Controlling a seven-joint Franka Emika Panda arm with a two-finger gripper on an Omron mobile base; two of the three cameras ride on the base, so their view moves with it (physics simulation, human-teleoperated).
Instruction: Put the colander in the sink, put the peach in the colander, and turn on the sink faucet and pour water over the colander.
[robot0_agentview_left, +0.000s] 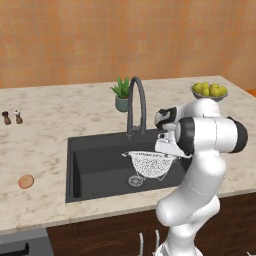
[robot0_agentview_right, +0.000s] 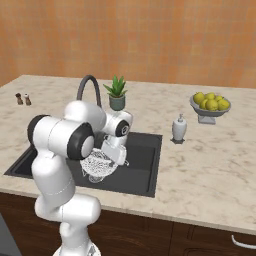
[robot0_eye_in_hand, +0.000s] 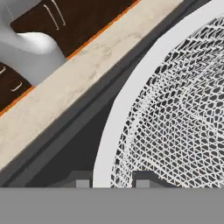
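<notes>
One faucet (robot0_agentview_left: 137, 102) behind colander (robot0_agentview_left: 149, 164).

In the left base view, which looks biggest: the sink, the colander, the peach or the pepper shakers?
1. The sink, by far.
2. The colander.
3. The peach.
4. Each pepper shaker, though they stand farther from the camera, so that last ranking is unsure.

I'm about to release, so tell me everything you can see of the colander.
The colander is a white round bowl of fine wire mesh with a smooth solid rim and a small ring foot. It sits tilted inside the sink, above the drain; whether it rests on the floor is unclear. The gripper straddles its rim, one fingertip on each side.
</notes>
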